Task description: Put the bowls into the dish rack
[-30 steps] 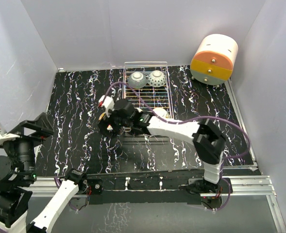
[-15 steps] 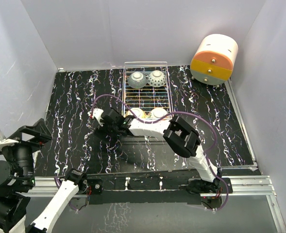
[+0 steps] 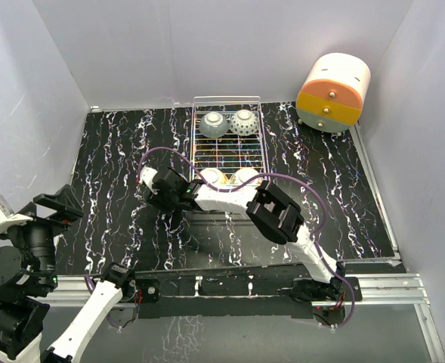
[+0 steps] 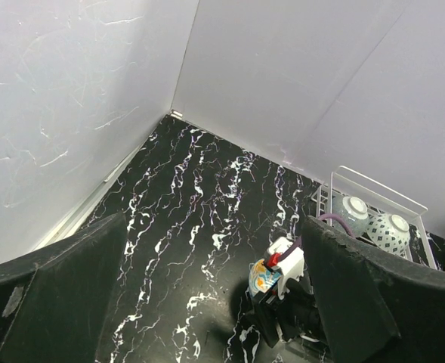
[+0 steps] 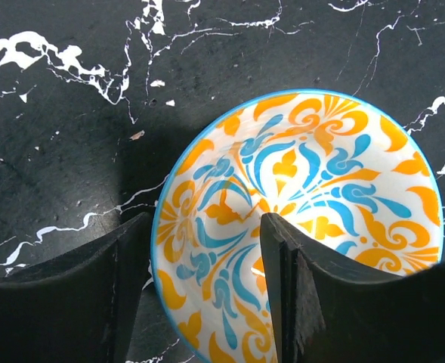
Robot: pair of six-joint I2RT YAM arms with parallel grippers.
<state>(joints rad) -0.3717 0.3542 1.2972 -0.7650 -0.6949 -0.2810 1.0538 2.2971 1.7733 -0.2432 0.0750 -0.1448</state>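
1. Top view. The dish rack lies at 12 o'clock on the black marbled surface.
   - Two far bowls stand at its back end.
   - Two near bowls sit at its front edge, half behind the arm. I cannot tell whether they are inside it or just outside.
   - Over the last second the right hand has dropped low beside the rack. Its elbow has folded in toward the centre.
   - I judge the fifth pick-up to be under way. The bowl itself is hidden under the hand here.
   - The left hand waits at 8 o'clock, well apart. An orange-and-cream drawer cabinet stands at 1 o'clock.

2. Left wrist view. The left hand is spread wide on nothing.
   - Past it, a sliver of the orange-and-blue bowl shows under the right hand.
   - The bowl is on the surface, just left of the rack.

3. Right wrist view. Only this view shows the grip.
   - The right hand straddles the rim of the orange-and-blue bowl at the bowl's 8 o'clock, one finger outside and one inside.
   - The jaws have narrowed from a wide spread but are not yet pinching, and the inner finger is clear of the wall.
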